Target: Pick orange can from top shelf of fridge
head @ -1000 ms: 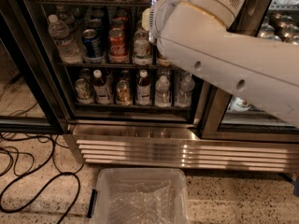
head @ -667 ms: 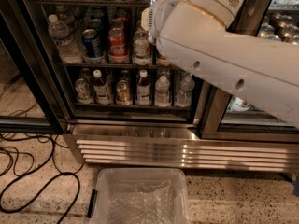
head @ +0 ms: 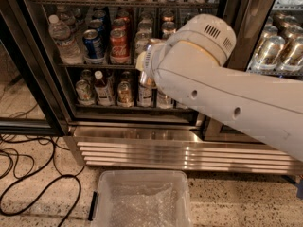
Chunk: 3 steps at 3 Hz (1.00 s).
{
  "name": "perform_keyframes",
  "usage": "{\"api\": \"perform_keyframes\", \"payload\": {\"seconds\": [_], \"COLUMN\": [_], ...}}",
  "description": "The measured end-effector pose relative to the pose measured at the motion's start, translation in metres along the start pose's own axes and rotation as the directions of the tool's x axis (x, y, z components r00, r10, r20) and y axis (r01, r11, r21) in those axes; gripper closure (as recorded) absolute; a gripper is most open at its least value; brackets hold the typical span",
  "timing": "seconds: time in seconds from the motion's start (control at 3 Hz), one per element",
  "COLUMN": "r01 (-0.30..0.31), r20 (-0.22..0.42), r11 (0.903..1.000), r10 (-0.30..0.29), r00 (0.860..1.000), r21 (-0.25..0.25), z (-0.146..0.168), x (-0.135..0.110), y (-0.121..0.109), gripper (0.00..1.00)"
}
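Observation:
The fridge (head: 39,79) fills the upper view, its left section open to the racks. The top shelf's dark front rail (head: 118,2) runs along the top edge, and only the bottoms of bottles show above it. I cannot pick out the orange can for certain. A copper-toned can (head: 167,17) stands on the rack below that rail, just left of my arm. My white arm housing (head: 199,56) reaches in from the right and covers the middle racks. My gripper is hidden behind it.
A red cola can (head: 119,44), a blue can (head: 93,44) and a water bottle (head: 64,39) stand on the middle rack. The ribbed steel base (head: 142,150) runs below. A clear plastic bin (head: 142,202) sits on the floor in front. Black cables (head: 28,183) lie at the left.
My arm housing has dropped lower in the view, uncovering the right part of the top rail and the bottles above it. The fridge and bin have not moved.

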State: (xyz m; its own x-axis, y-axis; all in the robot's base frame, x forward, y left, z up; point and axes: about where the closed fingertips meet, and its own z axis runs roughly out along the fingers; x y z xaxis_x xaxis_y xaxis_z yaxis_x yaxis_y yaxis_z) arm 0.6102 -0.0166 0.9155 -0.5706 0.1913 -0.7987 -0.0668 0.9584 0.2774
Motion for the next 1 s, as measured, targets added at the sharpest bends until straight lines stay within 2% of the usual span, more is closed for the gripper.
{"api": "perform_keyframes", "payload": {"seconds": [0.33,0.67,1.0], "r01": [-0.119,-0.147,-0.167], "r20": [-0.108,-0.193,-0.244], "r11": [0.9925,0.9869,0.9806], "r10": [0.115,0.131,0.138], "r00": [0.987,0.972,0.96], "r21": [-0.029,-0.067,-0.103], "z": [0.004,-0.02,-0.06], "x": [0.051,0.098,0.125], "y": [0.002,0.023,0.055], "gripper": [1.0,1.0,1.0]}}
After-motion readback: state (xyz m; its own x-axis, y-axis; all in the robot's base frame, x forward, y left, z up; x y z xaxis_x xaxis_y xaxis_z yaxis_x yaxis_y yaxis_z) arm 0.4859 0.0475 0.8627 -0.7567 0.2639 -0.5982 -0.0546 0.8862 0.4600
